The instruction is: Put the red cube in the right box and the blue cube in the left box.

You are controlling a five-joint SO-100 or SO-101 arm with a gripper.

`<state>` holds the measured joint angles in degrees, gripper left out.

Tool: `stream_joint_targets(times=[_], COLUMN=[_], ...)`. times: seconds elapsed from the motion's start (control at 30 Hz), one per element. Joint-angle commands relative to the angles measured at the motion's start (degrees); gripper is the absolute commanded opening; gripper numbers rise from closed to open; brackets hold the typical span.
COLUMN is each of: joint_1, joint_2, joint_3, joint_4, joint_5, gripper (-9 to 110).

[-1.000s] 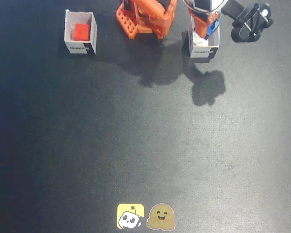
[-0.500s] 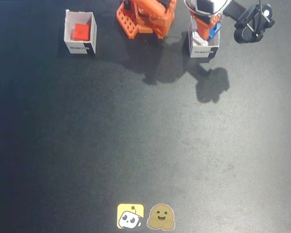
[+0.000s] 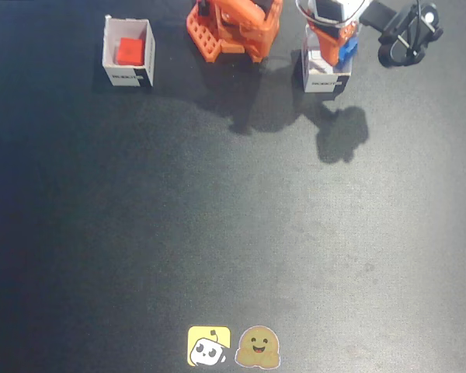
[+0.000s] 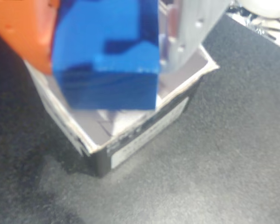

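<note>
In the fixed view the red cube (image 3: 130,51) lies inside the white box at the view's left, the right box (image 3: 111,48). My gripper (image 3: 335,47) hangs over the white box at the view's right, the left box (image 3: 326,79), and is shut on the blue cube (image 3: 347,49). The wrist view shows the blue cube (image 4: 107,51) pinched between the orange finger (image 4: 23,32) and the pale finger (image 4: 191,28), just above that box's open top (image 4: 144,135). My gripper (image 4: 107,70) hides much of the box's inside.
The orange arm base (image 3: 233,27) stands at the top middle of the fixed view. A black camera piece (image 3: 408,33) sticks out to the right of the gripper. Two stickers (image 3: 231,346) lie at the mat's bottom edge.
The gripper with the blue cube has shifted slightly right and toward the bottom of the fixed view, staying over the same box. Its shadow moved right. The red cube has not moved.
</note>
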<state>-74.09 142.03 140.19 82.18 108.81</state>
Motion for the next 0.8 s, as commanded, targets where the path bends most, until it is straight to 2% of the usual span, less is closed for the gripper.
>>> stream_joint_targets(times=[0.0, 0.13, 0.33, 0.77], joint_1=[-0.53, -0.53, 0.53, 10.72], joint_2=[2.29, 3.69, 3.78, -5.10], joint_3=[0.09, 1.14, 1.05, -7.21], joint_4=[-0.88, -0.88, -0.26, 0.44], joint_5=[-0.44, -0.44, -0.44, -8.96], gripper=[18, 17, 9, 2])
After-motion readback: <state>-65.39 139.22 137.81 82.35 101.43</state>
